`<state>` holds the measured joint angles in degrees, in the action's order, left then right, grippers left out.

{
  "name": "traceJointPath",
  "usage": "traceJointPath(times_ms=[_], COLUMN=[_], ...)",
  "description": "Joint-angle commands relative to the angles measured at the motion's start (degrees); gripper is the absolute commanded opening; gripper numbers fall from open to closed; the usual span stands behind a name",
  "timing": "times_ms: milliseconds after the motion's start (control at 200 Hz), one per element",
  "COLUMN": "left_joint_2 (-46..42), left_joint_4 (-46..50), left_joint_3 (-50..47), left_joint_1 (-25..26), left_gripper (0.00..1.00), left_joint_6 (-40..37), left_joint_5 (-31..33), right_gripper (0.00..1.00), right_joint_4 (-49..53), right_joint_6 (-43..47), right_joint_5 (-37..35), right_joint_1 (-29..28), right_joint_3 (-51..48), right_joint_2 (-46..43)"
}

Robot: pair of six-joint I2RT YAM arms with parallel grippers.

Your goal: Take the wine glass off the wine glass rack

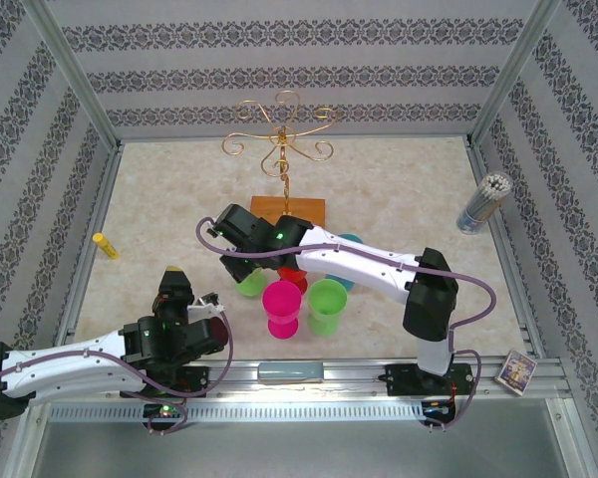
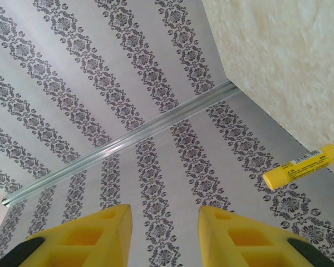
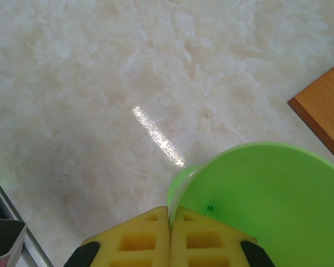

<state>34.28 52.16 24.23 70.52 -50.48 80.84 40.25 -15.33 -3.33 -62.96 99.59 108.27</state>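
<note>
R tool [image 3: 170, 216] pinching green glass [image 3: 267, 194] rim, mouth prob. up, rack [image 1: 282, 157] upright

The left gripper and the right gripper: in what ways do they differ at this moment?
The left gripper has its fingers apart with nothing between them; the right gripper has its fingers shut on the rim of a green glass. The left gripper faces the patterned wall, while the right gripper looks down at the table. Both have yellow fingers.
</note>
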Motion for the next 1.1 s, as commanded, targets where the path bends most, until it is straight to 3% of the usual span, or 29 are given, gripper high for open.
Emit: traceJointPath(times_ms=[0,824,1094], left_joint_2=[0.0,-0.3,-0.4], left_joint_4=[1.4,1.0,1.1], left_joint_3=[0.6,-0.1,-0.1], left_joint_1=[0.8,0.8,0.8], left_gripper=[0.37,0.37,0.37], left_joint_6=[0.5,0.4,0.3], left_joint_5=[0.2,0.1,-0.1], right_gripper=[0.0,0.0,0.22], right_joint_4=[0.2,1.4,1.8], right_joint_6=[-0.9,-0.8,-0.8], right_joint_5=[-2.1,-3.6,-4.2], right_joint_1=[-0.9,-1.3,-1.5], right_joint_3=[-0.9,-1.3,-1.1], right_joint_2=[0.9,2.8,2.3])
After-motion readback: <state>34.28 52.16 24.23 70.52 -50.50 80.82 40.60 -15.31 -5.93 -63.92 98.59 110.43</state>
